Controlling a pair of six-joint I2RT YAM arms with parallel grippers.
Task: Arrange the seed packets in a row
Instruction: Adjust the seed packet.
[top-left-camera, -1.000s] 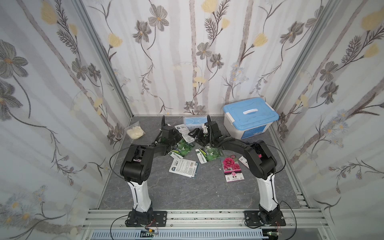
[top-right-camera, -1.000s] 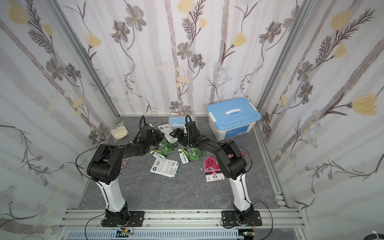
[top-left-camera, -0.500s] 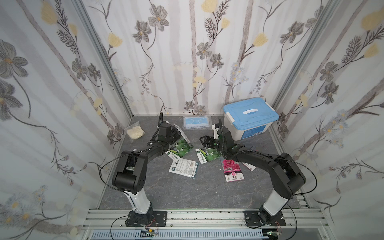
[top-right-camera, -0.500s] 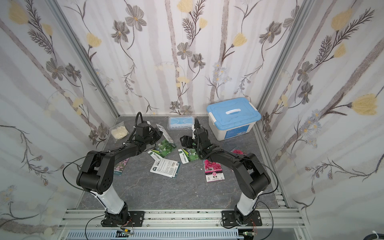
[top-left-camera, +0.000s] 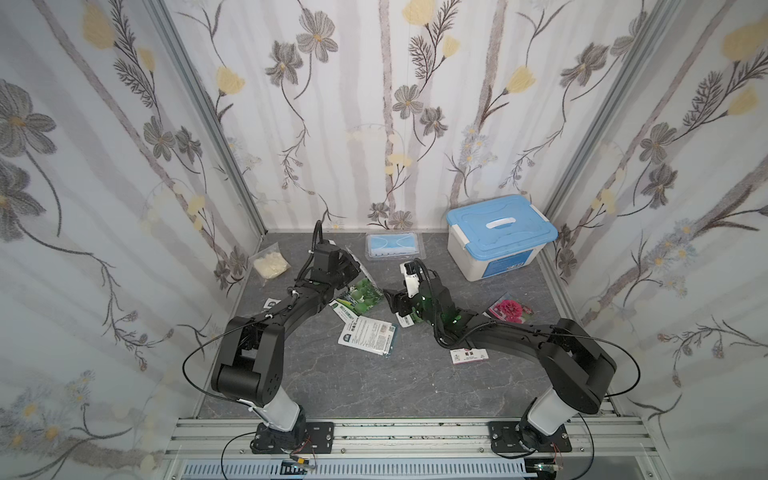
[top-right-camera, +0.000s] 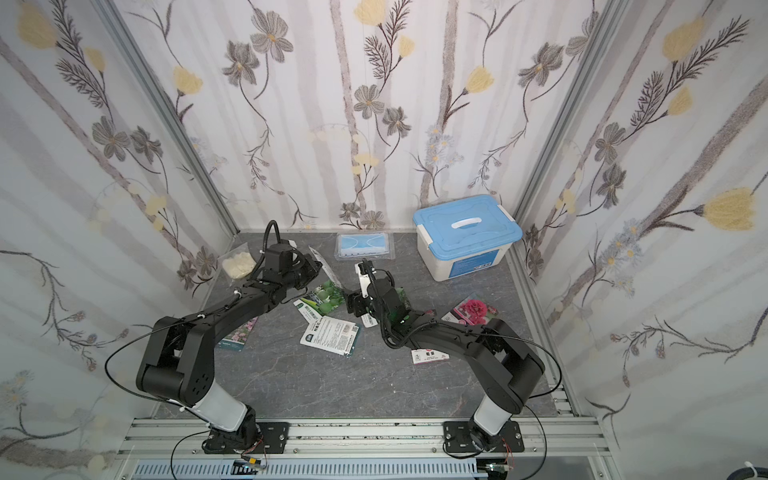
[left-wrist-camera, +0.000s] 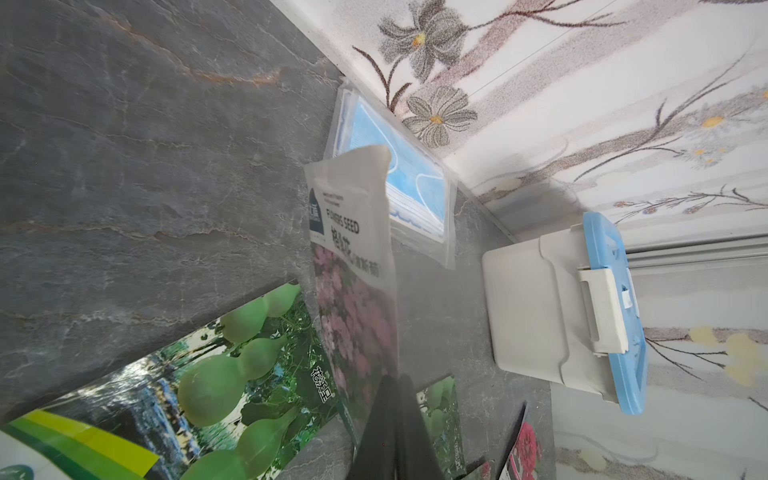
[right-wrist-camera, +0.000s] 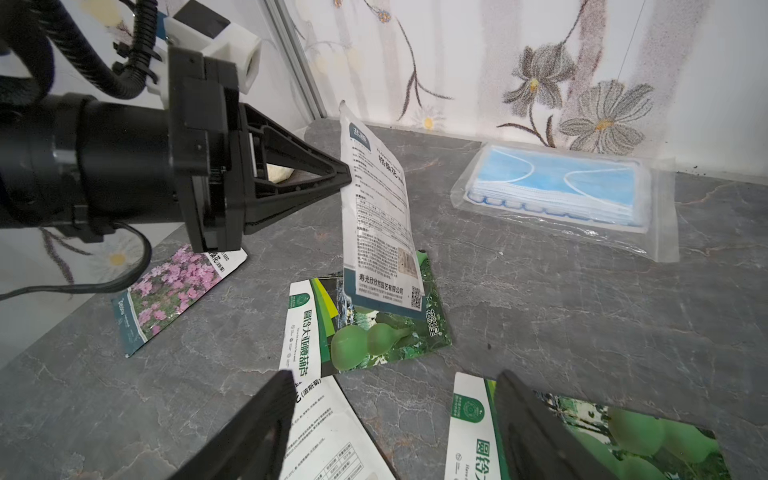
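Bench notes.

- The table (top-left-camera: 374, 382), a matt grey slab with stone-like veining, was recorded in both top views.
- A white plastic box (top-left-camera: 469, 257) with a glossy blue lid (top-left-camera: 478, 237) was noted at the far right corner. Its side latch (left-wrist-camera: 606, 307) was resolved most clearly in the left wrist view.
- A clear, crinkled mask bag (top-left-camera: 394, 246) was seen lying flat by the back wall.
- The seed packets (top-left-camera: 360, 297) were found scattered mid-table, not in a row:
  - a gourd packet (right-wrist-camera: 374, 328) lay face up;
  - a white-backed packet (top-left-camera: 368, 334) lay nearer the front;
  - a red-bloom packet (top-left-camera: 509, 309) lay to the right;
  - a pink-flower packet (top-right-camera: 241, 332) lay beside the left arm.
- A held packet (right-wrist-camera: 376, 216) was kept upright on edge above the gourd packet; contact could not be told.
  - Its white printed back and barcode were read in the right wrist view.
  - Its pink flower front was seen only in the left wrist view.
- The left gripper (right-wrist-camera: 347, 176) was clamped on that packet's edge.
- The right gripper (right-wrist-camera: 395, 415) was seen with its matt black jaws apart, nothing between them, above the flat packets.
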